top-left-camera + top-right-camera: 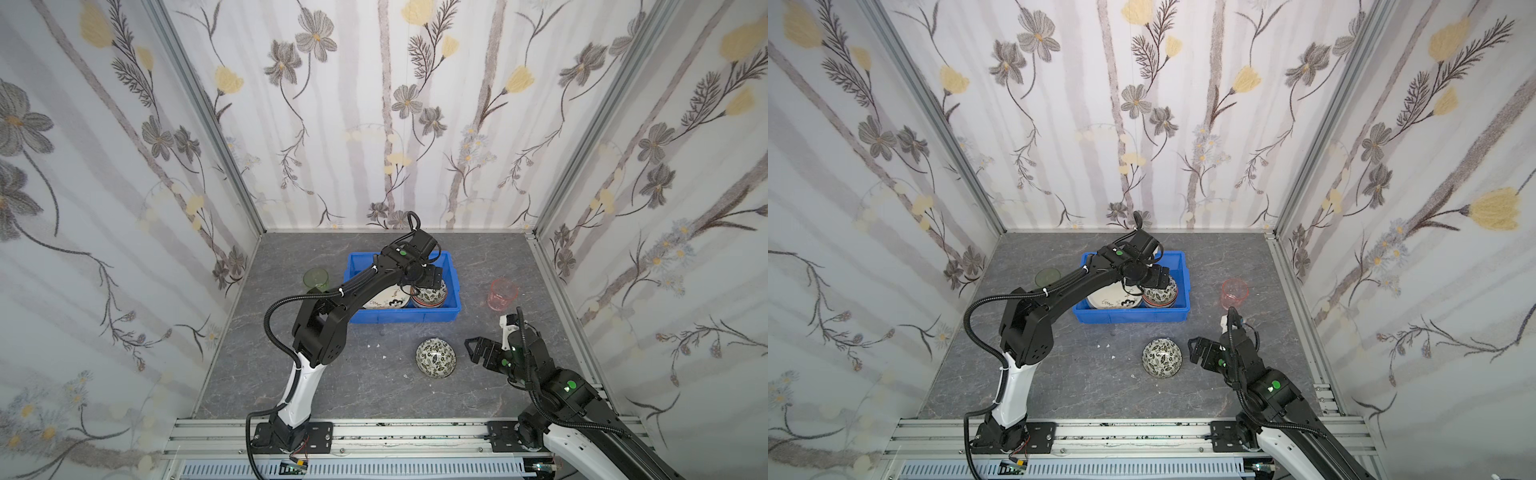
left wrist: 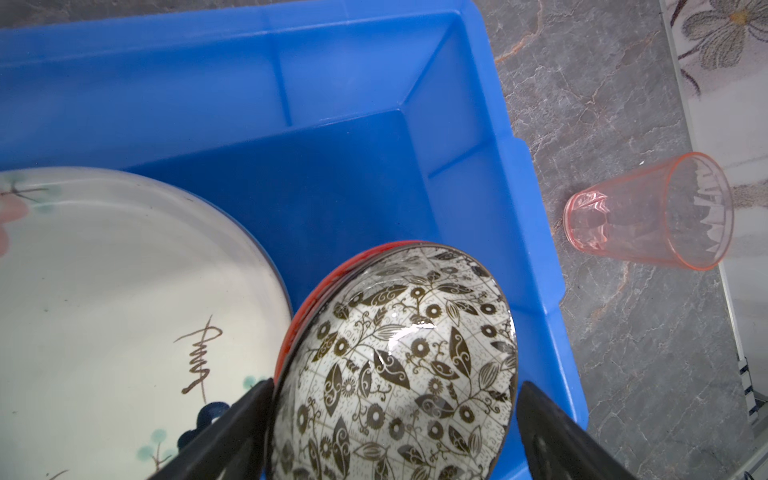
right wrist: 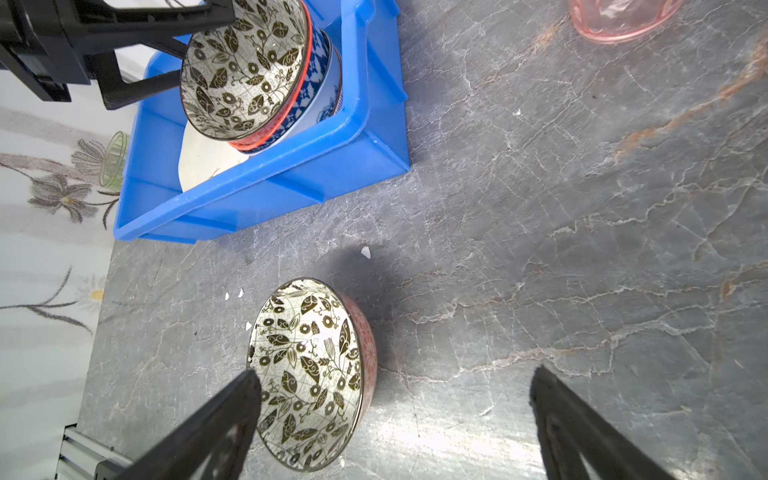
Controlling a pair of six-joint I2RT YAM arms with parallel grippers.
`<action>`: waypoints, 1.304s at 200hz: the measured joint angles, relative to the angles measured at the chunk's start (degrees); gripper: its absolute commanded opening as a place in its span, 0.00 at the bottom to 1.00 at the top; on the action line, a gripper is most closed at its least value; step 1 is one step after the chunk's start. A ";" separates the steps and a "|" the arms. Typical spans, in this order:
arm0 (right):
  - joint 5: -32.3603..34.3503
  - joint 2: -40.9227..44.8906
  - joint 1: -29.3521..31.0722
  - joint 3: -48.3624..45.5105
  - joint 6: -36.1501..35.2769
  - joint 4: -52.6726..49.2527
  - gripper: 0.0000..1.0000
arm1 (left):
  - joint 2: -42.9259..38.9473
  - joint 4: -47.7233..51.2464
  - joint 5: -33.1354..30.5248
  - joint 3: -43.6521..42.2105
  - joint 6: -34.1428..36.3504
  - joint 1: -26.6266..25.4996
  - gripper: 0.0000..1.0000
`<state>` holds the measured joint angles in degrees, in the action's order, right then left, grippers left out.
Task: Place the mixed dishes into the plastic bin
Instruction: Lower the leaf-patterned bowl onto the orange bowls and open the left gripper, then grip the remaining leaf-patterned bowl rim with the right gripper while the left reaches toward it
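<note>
Over the blue plastic bin, left fingers are standing apart around the nested black-and-white leaf-patterned bowl, evidently releasing it; right fingers, also apart, are facing its twin on the bench.

Noting plastic bin: smooth, semi-gloss moulded plastic. Leaf bowl and cream plate gleaming, glazed ceramic. Pink tumbler looking translucent, glossy plastic. Tabletop reading as veined stone-look, mostly matt. Fingers of my left gripper showing matt black plastic. Base rail looking bare metal.
</note>
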<state>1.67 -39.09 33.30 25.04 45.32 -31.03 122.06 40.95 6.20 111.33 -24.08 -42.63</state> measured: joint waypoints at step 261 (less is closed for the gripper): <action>-6.25 -27.50 2.75 5.64 -6.21 3.39 0.76 | -18.49 -0.17 -6.62 -14.91 -3.19 0.07 1.00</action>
<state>-4.58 -66.59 36.05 30.68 39.11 -27.64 103.57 40.77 -0.43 96.42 -27.27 -42.57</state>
